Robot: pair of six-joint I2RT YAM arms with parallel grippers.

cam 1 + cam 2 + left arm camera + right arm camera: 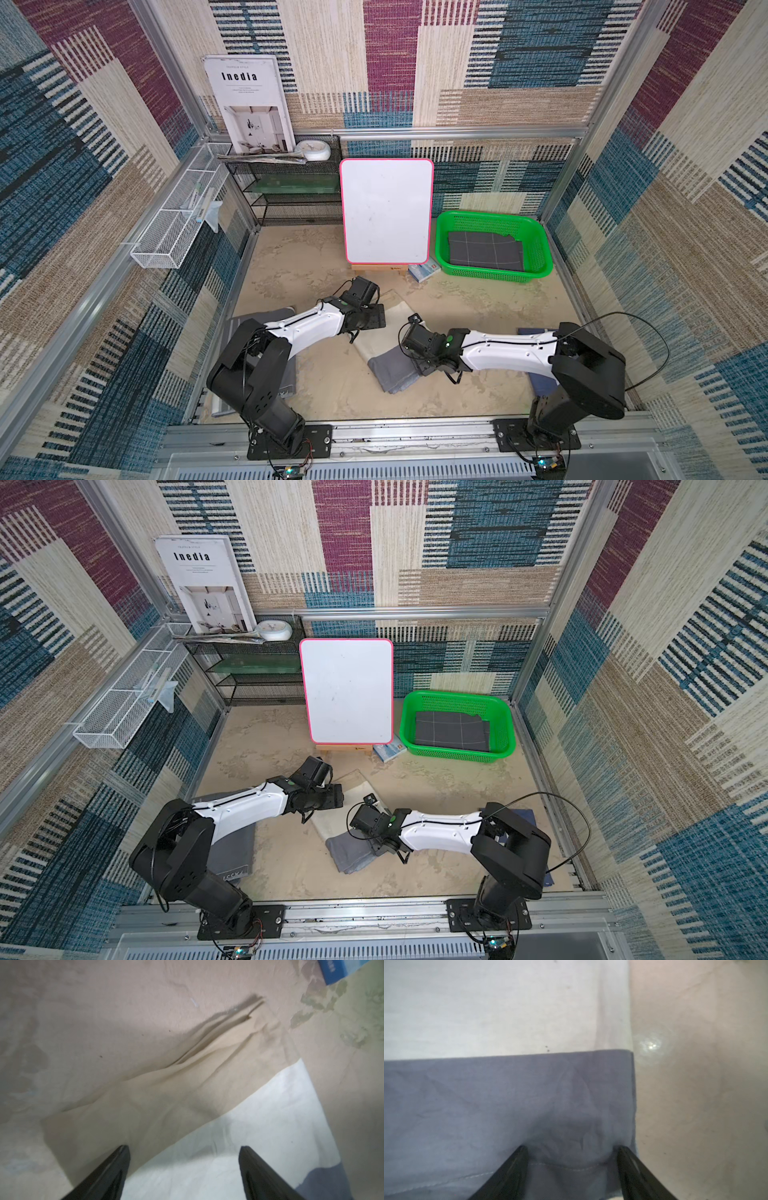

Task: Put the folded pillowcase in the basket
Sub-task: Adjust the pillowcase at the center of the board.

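**Left arm** (303, 328): reaches from the front-left base toward mid-counter, with the forearm low and the wrist tipped down. The left jaws are released and stand apart. Their fingertips (122, 1153) are over the cream cloth with nothing between them.

**Right arm** (507, 351): reaches inward from the front-right base, forearm near level. The right jaws are spread, not clenched. Their fingertips (521, 1153) press on the grey layer (392, 372), which puckers between them.

**Folded pillowcase** (400, 308): lies flat on the counter (332, 386), mid-way between the two wrists. Its long axis runs roughly front to back, and the far end points toward the whiteboard (386, 212). The grey layer covers its near end; whether both are one piece cannot be told.

**Basket** (486, 275): sits in the back-right corner, well apart from the pillowcase, with its long axis across the counter. A dark checked cloth (484, 251) lies flat inside.
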